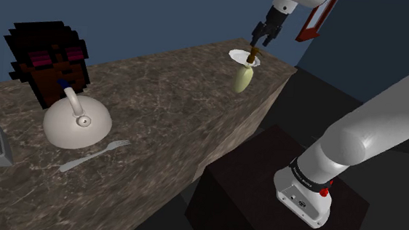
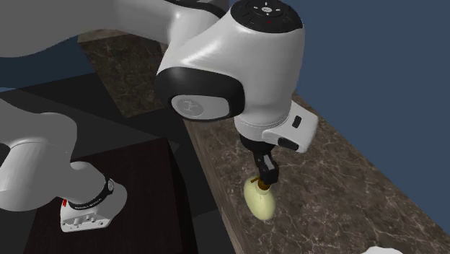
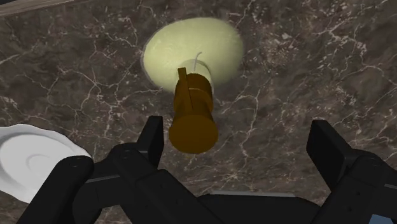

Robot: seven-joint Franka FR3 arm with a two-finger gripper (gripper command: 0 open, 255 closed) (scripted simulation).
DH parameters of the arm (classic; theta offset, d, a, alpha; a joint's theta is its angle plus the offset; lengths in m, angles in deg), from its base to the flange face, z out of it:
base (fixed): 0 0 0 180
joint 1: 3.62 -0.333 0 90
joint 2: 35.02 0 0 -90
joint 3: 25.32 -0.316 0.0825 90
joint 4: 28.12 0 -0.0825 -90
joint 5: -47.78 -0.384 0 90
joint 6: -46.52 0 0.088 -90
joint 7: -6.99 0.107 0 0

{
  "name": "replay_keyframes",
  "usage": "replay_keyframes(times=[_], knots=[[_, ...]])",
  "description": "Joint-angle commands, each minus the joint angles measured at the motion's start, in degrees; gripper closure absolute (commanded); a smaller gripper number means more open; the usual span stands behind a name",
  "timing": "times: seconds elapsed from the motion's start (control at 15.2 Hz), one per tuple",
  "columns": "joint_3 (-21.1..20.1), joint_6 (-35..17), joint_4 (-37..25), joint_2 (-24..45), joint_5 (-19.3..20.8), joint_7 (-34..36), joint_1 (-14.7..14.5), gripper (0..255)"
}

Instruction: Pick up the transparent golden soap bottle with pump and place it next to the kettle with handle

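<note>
Pale yellow soap bottle (image 3: 194, 54), brown pump (image 3: 193, 121) between parted fingers (image 3: 151, 137), not clasped

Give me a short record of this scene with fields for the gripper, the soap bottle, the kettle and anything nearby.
soap bottle: pale yellow, brown pump, standing beside a white plate
gripper: open, fingers either side of the pump, not clasping it
kettle: white, domed, far along the counter from the bottle
fork: beside the kettle
</note>
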Motion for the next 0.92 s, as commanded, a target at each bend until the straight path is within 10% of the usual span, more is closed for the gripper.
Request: replay_keyframes(times=[0.0, 0.86], knots=[[1.2, -1.2, -2.9, 4.0, -1.3, -2.3, 0.3, 0], [1.5, -6.9, -1.6, 8.6, -3.4, -4.3, 0.4, 0]])
